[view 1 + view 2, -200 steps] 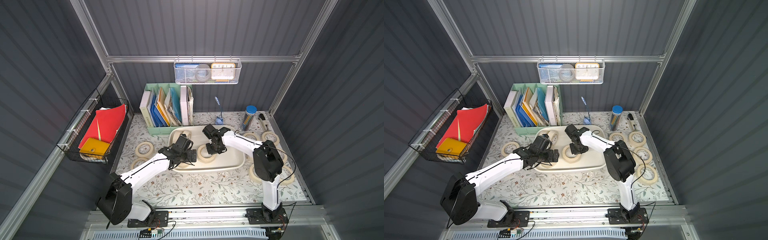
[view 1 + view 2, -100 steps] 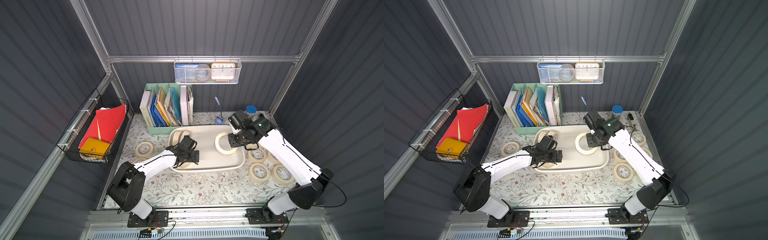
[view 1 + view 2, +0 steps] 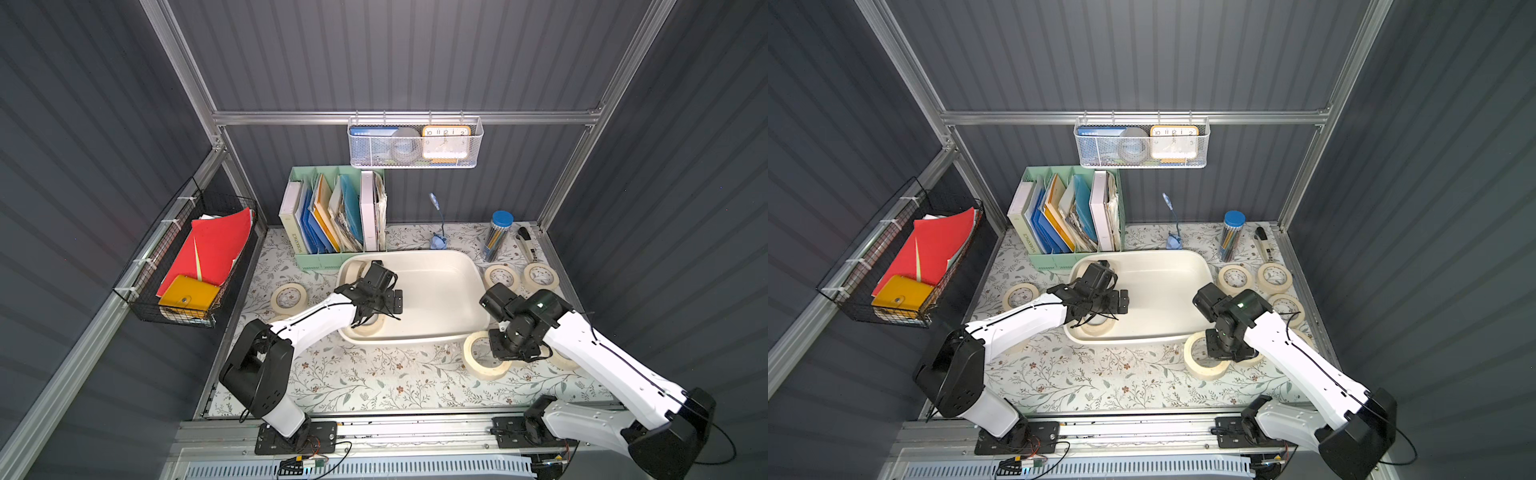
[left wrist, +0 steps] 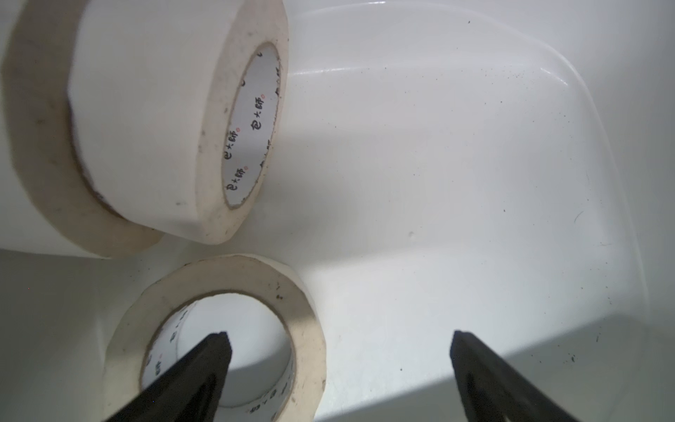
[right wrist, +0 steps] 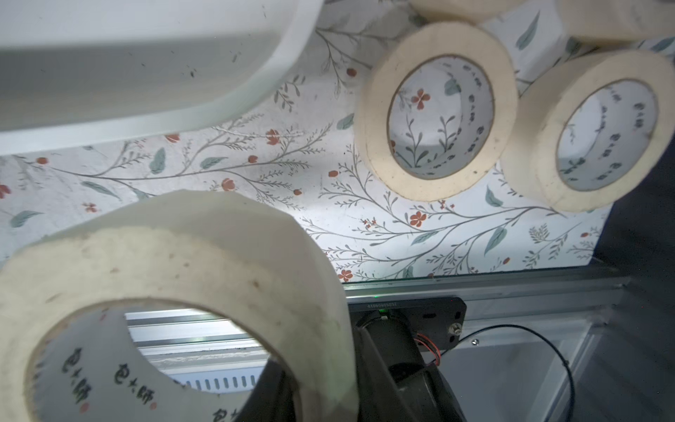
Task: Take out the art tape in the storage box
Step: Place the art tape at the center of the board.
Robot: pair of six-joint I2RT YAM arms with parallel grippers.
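– Right under the left claw (image 4: 338, 343), down in the storage box (image 3: 436, 291), a flat roll (image 4: 215, 339) of the art tape lies on the floor of the tub. See how wide that claw stands? It has nothing in it. One finger (image 4: 190, 376) hangs over the roll's core hole, and its partner is well out over bare plastic.

– Anything just beyond the claw?

– Yes, two more rolls (image 4: 146, 120), side by side on edge against the box wall, close beside the flat one.

– And the right claw (image 5: 330, 380)?

– Pinched nearly closed on the wall of a held roll (image 5: 175, 263), one finger inside the core and one outside. That roll is out of the box and tilted, with the box's corner just beside the claw. I can't tell whether its low edge touches the counter (image 3: 374, 374). Beyond that claw, several loose rolls (image 5: 434, 120) lie flat on the counter.

– Will they be awkward to handle?

– I'd judge not. They look light, with a stiff cardboard core that shouldn't crush and a papery face that should give some grip. Pinching the ring wall through the hole, as the right claw does, looks like the sound hold. Spanning a whole roll would need the claw at full stretch.

– So what does the left one do?

– I'd guess it lowers and closes on the ring wall beneath it. Those two on edge could tip if nudged, so it wants a straight lift.
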